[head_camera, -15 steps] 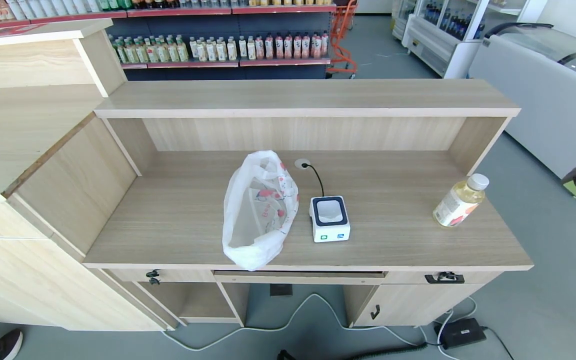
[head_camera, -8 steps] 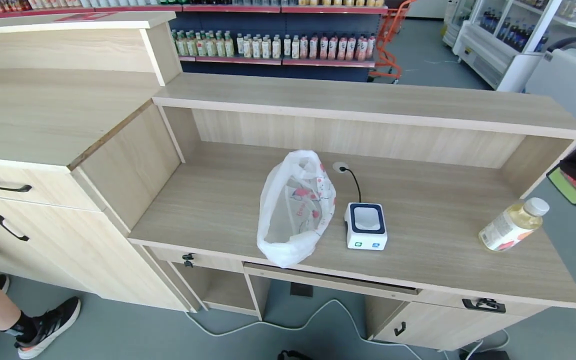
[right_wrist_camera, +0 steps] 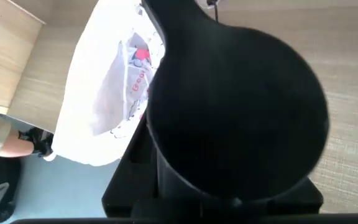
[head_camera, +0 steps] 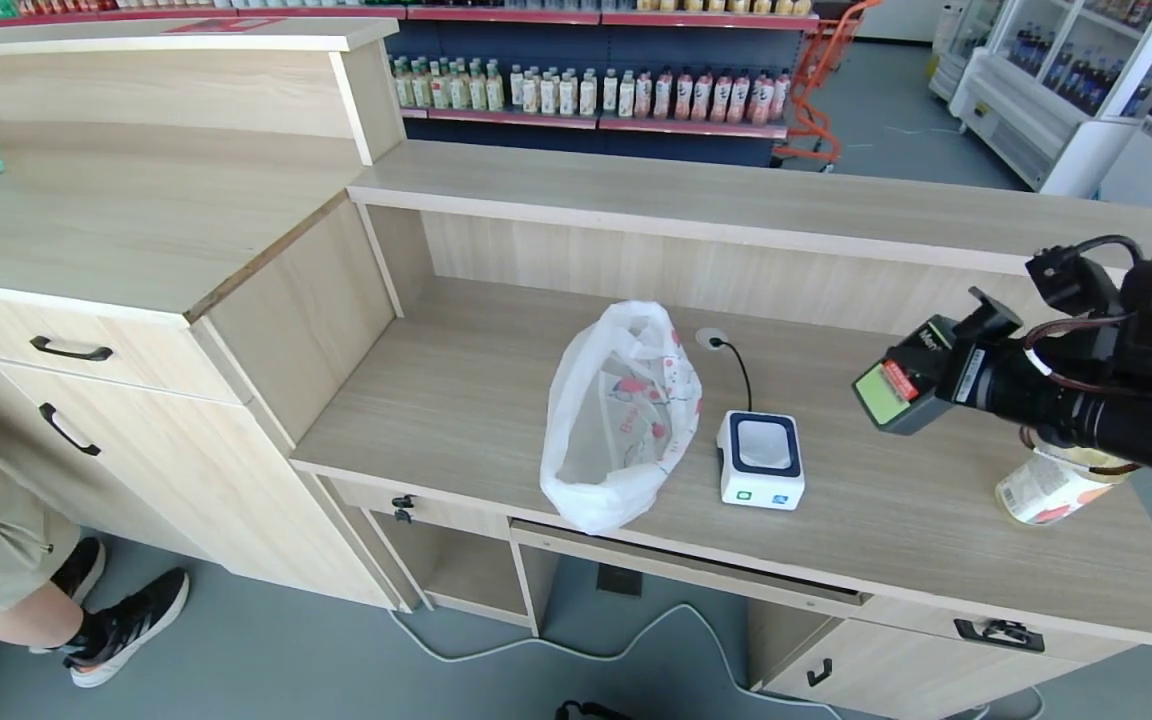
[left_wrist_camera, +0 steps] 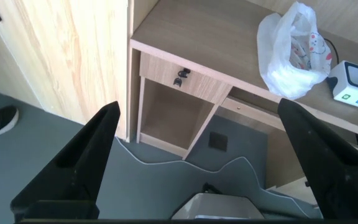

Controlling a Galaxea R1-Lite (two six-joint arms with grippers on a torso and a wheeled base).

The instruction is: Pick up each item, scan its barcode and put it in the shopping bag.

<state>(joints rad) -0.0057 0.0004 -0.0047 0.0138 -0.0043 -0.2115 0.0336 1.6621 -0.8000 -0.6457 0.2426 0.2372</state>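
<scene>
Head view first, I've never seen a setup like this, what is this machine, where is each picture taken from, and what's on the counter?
It is a two-armed robot at a shop checkout. The wide picture comes from a camera on its head; the other two from cameras on its wrists. On the wooden counter are a white shopping bag, a small barcode scanner and a bottle, partly behind the right arm. The left pincer is open and empty, low in front of the counter.
</scene>
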